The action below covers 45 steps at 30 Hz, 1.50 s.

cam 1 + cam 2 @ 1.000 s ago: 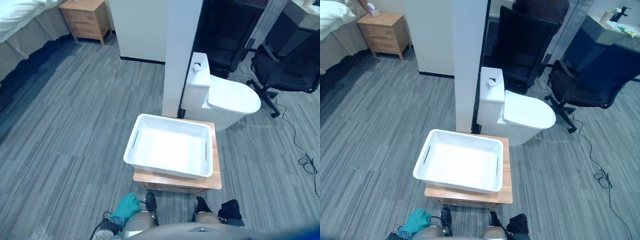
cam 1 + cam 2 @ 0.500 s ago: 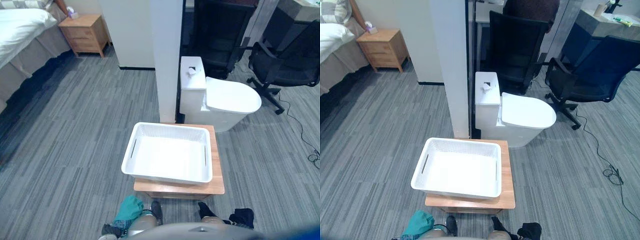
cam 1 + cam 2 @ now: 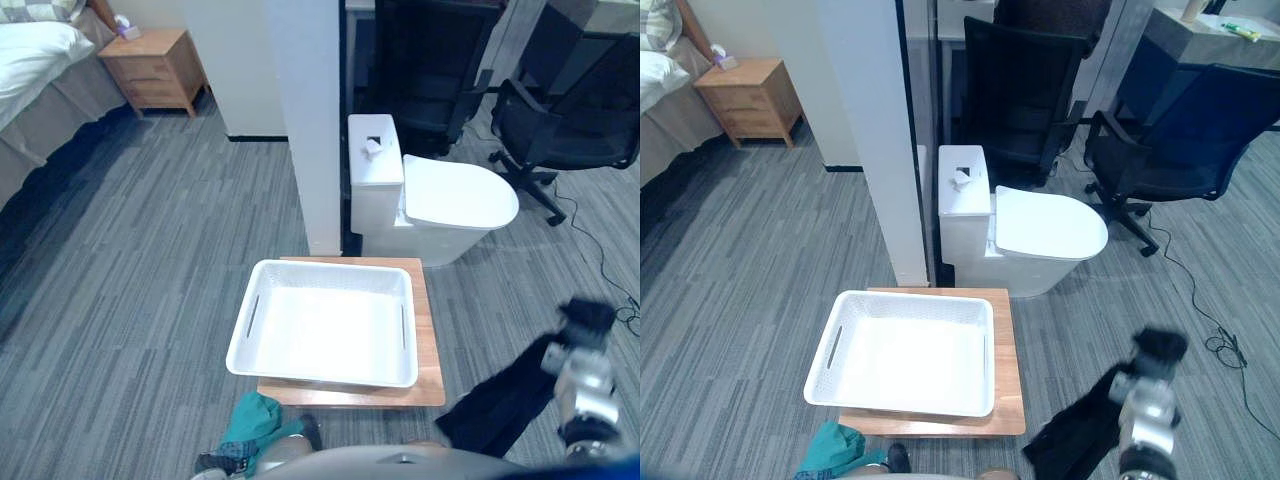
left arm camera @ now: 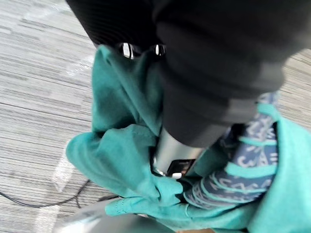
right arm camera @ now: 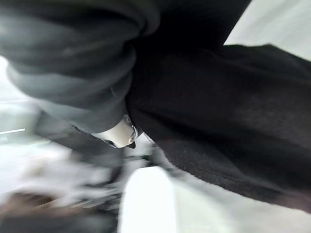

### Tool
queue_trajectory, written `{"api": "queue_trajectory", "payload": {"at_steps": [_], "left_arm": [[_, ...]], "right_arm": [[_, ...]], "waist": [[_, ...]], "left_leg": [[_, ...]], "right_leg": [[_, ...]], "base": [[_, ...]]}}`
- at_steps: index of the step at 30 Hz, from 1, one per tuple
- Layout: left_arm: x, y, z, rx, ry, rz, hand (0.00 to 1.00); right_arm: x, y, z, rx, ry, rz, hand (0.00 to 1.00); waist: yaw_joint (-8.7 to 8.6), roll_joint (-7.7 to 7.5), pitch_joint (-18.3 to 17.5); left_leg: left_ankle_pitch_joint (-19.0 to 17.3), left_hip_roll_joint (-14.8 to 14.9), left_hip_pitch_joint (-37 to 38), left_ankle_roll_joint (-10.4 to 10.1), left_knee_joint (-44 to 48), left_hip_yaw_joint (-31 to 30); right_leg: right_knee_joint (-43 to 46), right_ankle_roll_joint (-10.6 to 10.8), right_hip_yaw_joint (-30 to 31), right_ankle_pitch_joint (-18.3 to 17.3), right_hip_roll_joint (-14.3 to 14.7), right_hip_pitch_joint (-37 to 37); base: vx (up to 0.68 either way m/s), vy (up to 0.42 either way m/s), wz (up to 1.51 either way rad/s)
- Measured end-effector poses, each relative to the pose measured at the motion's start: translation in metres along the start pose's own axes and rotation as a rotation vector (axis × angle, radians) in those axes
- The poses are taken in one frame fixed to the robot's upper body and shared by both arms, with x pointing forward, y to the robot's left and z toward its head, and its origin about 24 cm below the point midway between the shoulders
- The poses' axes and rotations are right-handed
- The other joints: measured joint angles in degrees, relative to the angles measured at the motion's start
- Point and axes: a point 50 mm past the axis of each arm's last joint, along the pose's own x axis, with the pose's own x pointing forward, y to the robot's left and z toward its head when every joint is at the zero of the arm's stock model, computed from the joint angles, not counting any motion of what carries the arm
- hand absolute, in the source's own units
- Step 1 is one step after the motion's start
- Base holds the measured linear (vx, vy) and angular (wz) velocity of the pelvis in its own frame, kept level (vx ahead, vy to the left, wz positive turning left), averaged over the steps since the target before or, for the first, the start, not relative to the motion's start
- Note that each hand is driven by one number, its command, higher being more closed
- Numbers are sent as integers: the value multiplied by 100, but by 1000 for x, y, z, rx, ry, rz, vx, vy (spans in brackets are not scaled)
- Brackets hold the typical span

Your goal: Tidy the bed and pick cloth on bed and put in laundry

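Right hand [image 3: 585, 385] clenched on black cloth [image 3: 500, 405], held high beside empty basket [image 3: 320, 376] on desk [image 3: 428, 350], likely to clear its rim. Teal cloth [image 4: 121, 145] bundled round left hand [image 4: 177, 150] (grip: can't tell), waiting low.

a basket [image 3: 320, 378] sat on a low table [image 3: 428, 372] at lower centre. above it in the frame a pillar [image 3: 305, 120] stood, with a toilet [image 3: 455, 195] just to its right. an office chair [image 3: 565, 125] stood at upper right. a nightstand [image 3: 158, 70] stood beside a bed [image 3: 30, 55] at upper left. a cloth [image 3: 255, 420] hung at the bottom edge, below the table, and a second cloth [image 3: 495, 410] hung right of the table.
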Motion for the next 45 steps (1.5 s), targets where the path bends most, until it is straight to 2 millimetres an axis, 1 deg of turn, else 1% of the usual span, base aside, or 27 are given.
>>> {"api": "queue_trajectory", "payload": {"at_steps": [2,3,7,8,9,10,11,12,13,15,16,17,18,20,21,22,24,25,26,27,28,29,30,34,36,41,45], "left_arm": [[0,2,1,14,-15,0,100],[0,2,4,12,-32,3,100],[0,3,5,9,-44,5,100],[0,2,6,8,-45,5,100],[-1,2,6,7,-45,6,100],[-1,2,6,7,-45,7,100],[-1,2,5,7,-44,8,100],[-1,0,6,0,-46,4,100],[-2,-2,7,-4,-51,2,100],[-2,-6,13,-15,-73,-5,100],[-2,-6,14,-16,-75,-6,100],[-2,-6,13,-16,-74,-6,100],[-2,-6,13,-17,-73,-5,100],[-2,-6,12,-39,-62,-3,100],[-2,-5,12,-44,-61,-1,100],[-2,-4,12,-53,-58,8,100],[-2,-4,11,-62,-54,15,100],[-2,-4,9,-62,-49,17,100],[-3,-4,8,-62,-45,20,100],[-3,-3,7,-61,-42,26,100],[-3,-3,7,-60,-39,28,100],[-3,-2,3,-57,-28,32,100],[-3,-1,2,-55,-20,42,100],[-2,1,5,-68,-25,53,100],[-1,-1,11,-92,-34,49,100],[1,-4,22,-99,-60,42,100],[1,-6,23,-92,-63,39,100]], "right_arm": [[4,10,38,-13,-148,5,100],[2,14,53,-15,-209,10,100],[-5,29,90,-44,-372,42,100],[-7,31,97,-40,-400,44,100],[-14,33,112,-52,-476,46,100],[-17,34,117,-50,-502,51,100],[-22,37,128,-51,-551,58,100],[-24,39,141,-48,-600,53,100],[-26,39,147,-35,-623,49,100],[-34,38,175,16,-724,36,100],[-37,39,182,22,-752,31,100],[-40,40,196,34,-799,21,100],[-41,41,203,40,-820,15,100],[-48,45,233,67,-916,12,100],[-50,46,243,70,-949,14,100],[-63,49,275,89,-1063,20,100],[-73,51,297,108,-1140,24,100],[-83,51,316,125,-1211,16,100],[-90,49,327,139,-1251,10,100],[-99,47,343,154,-1311,6,100],[-104,46,350,166,-1339,4,100],[-114,45,362,189,-1392,6,100],[-123,45,370,197,-1439,11,100],[-140,55,381,200,-1516,65,100],[-151,69,387,235,-1527,140,100],[-164,86,394,240,-1547,213,100],[-163,88,394,241,-1538,229,100]], "waist": [[-6,-17,-9],[-9,-16,-10],[-23,11,-23],[-25,15,-24],[-33,32,-27],[-33,35,-27],[-50,46,-29],[-59,105,-36],[-56,136,-34],[-60,181,-52],[-66,182,-53],[-66,178,-55],[-65,178,-55],[-44,191,-58],[-42,193,-58],[-29,189,-61],[-34,222,-64],[-25,272,-93],[-12,286,-101],[3,287,-116],[4,285,-126],[13,268,-144],[36,231,-179],[146,69,-312],[178,14,-347],[236,-1,-357],[252,-5,-362]], "left_leg": [[-1,18,-1,0,2,-100],[0,39,-1,0,3,-137],[22,123,1,20,7,-167],[23,123,2,20,8,-166],[55,123,1,38,18,-167],[79,124,1,39,27,-171],[117,134,0,39,34,-179],[121,180,-11,36,35,-193],[124,207,-17,36,35,-204],[142,252,-99,27,23,-279],[145,260,-129,29,15,-281],[187,271,-185,34,7,-278],[213,273,-206,37,6,-279],[272,275,-228,31,1,-278],[280,274,-237,24,0,-275],[319,265,-296,-47,-1,-250],[380,295,-354,-83,-2,-260],[414,355,-400,-130,-3,-266],[449,393,-406,-182,-3,-266],[456,432,-409,-192,-3,-267],[460,452,-412,-197,-2,-266],[507,477,-417,-221,-2,-266],[541,493,-437,-214,-2,-267],[565,507,-525,-194,-1,-269],[573,504,-545,-183,0,-268],[582,519,-555,-173,0,-274],[591,549,-555,-170,0,-284]], "right_leg": [[77,5,-56,13,29,-3],[132,0,-139,25,50,-6],[176,-46,-177,171,139,-24],[176,-53,-178,179,139,-22],[176,-56,-179,218,139,-22],[176,-69,-181,238,140,-23],[175,-74,-179,279,141,-27],[170,-128,-171,348,185,-61],[168,-144,-171,392,209,-71],[165,-167,-169,433,261,-140],[163,-167,-164,433,263,-172],[155,-171,-148,435,268,-213],[139,-173,-149,437,272,-219],[66,-199,-146,422,290,-215],[39,-226,-146,402,289,-220],[-17,-303,-146,277,284,-250],[-10,-344,-147,186,289,-305],[38,-357,-148,168,341,-396],[38,-338,-147,153,374,-400],[33,-345,-149,158,410,-400],[31,-348,-149,160,426,-400],[29,-358,-149,167,449,-401],[18,-382,-149,184,467,-412],[-5,-426,-149,228,488,-482],[-5,-478,-148,274,488,-502],[-4,-468,-153,299,510,-499],[4,-452,-157,309,543,-500]], "base": [[68,-9,17],[53,-10,24],[17,2,6],[15,12,-4],[0,0,0],[0,0,0],[-55,14,-4],[-67,15,-5],[-93,11,-5],[-117,2,3],[-137,-10,-1],[-111,-14,-6],[-146,-32,-7],[-168,-44,-4],[-240,-64,-7],[-211,-61,-4],[-184,-63,1],[-149,-65,4],[-157,-70,1],[-109,-56,1],[-93,-41,0],[-65,-25,0],[-51,-15,0],[0,0,0],[0,0,0],[0,0,0],[0,0,0]]}}
